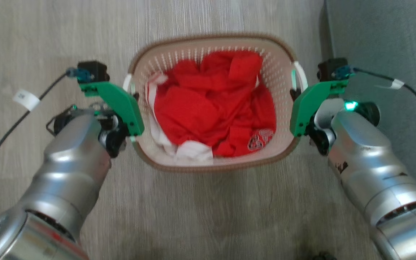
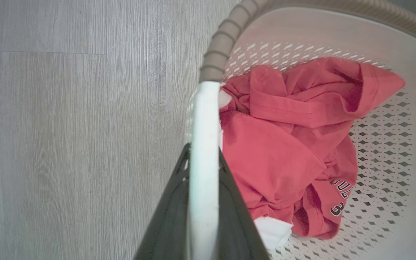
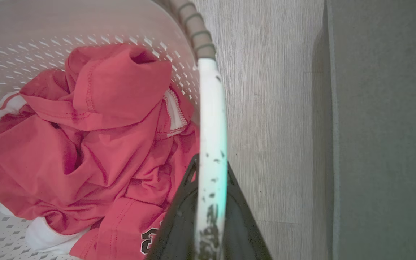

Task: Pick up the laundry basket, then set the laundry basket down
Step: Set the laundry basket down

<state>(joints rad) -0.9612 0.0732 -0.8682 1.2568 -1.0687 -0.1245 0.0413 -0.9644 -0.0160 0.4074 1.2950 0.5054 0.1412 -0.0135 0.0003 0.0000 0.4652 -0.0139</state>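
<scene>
- The laundry basket (image 1: 213,167) lies between the two grippers, directly ahead of the robot over a pale wood-grain floor (image 1: 208,213). We cannot tell whether its base touches the floor.
- The left gripper (image 1: 134,96) meets the basket at its left white handle (image 1: 127,82). In the left wrist view the handle (image 2: 203,119) runs up between the two dark fingers (image 2: 173,202), which press against it on either side, so we read the left gripper (image 2: 203,150) as clamped on the handle.
- The right gripper (image 1: 295,94) meets the right white handle (image 1: 301,74). In the right wrist view this handle (image 3: 211,108), speckled with dark marks, likewise sits pinched between the fingers (image 3: 242,216) of the right gripper (image 3: 211,160).
- The basket's long axis runs left to right across the robot's front, with one handle at each short end.
- Its opening faces up toward the head camera and its brown rim appears level.
- A crumpled red garment (image 1: 208,108) with white trim fills the basket.
- A grey panel (image 1: 385,36) stands just beyond the right arm.
</scene>
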